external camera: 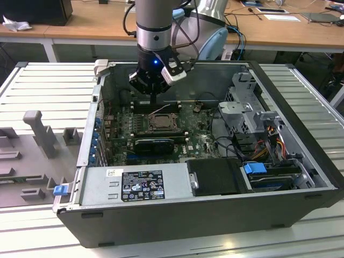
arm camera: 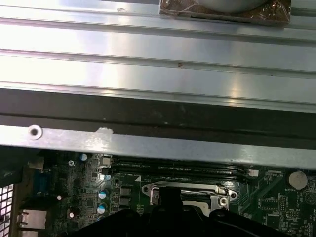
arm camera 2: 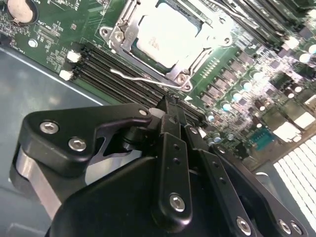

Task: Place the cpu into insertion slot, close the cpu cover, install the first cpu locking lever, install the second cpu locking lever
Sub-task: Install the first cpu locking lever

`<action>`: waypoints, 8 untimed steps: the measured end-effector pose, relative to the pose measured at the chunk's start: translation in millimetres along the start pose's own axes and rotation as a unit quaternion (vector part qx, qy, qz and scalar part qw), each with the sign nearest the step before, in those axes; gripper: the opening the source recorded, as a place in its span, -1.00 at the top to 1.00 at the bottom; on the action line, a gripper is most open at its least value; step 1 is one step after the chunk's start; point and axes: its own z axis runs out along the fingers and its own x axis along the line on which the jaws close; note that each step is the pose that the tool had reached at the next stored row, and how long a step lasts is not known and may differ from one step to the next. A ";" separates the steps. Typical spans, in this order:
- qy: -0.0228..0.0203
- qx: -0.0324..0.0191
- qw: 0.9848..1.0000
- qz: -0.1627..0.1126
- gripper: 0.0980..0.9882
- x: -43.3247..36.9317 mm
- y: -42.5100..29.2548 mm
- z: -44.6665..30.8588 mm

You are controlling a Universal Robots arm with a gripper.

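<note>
Exterior view: the gripper (external camera: 154, 102) hangs inside an open computer case (external camera: 290, 199), just above the far edge of the insertion slot (external camera: 160, 122) on the green motherboard (external camera: 201, 141). A black power supply label (external camera: 142, 185) carries white print too small for me to read, so I leave it. A blue latch (external camera: 61, 189) sticks out at the case's near corner on the exterior view's left, and grey plastic fixtures (external camera: 38, 131) sit on the ribbed metal table (external camera: 48, 86) beside it.

The second wrist view gives what the exterior view cannot: the cpu (arm camera 2: 165, 33) lies seated in the socket with its pale metal top showing through the window of the cpu cover (arm camera 2: 205, 19), which lies down flat over it. A thin wire locking lever (arm camera 2: 140, 78) stands raised from the socket's corner, out over the long memory slots (arm camera 2: 108, 74). The black fingers (arm camera 2: 170, 128) are pressed together, pinching nothing I can see, their tip just by the socket's corner.

The first wrist view adds the case wall (arm camera: 158, 145) and the table's ribs beyond.
</note>
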 end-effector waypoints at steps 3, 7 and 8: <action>0.000 -0.001 1.000 0.000 0.98 -5.2 -0.5 6.1; 0.000 -0.004 1.000 -0.001 0.98 -17.2 2.6 13.5; 0.000 -0.006 1.000 -0.001 0.98 -18.3 3.0 14.3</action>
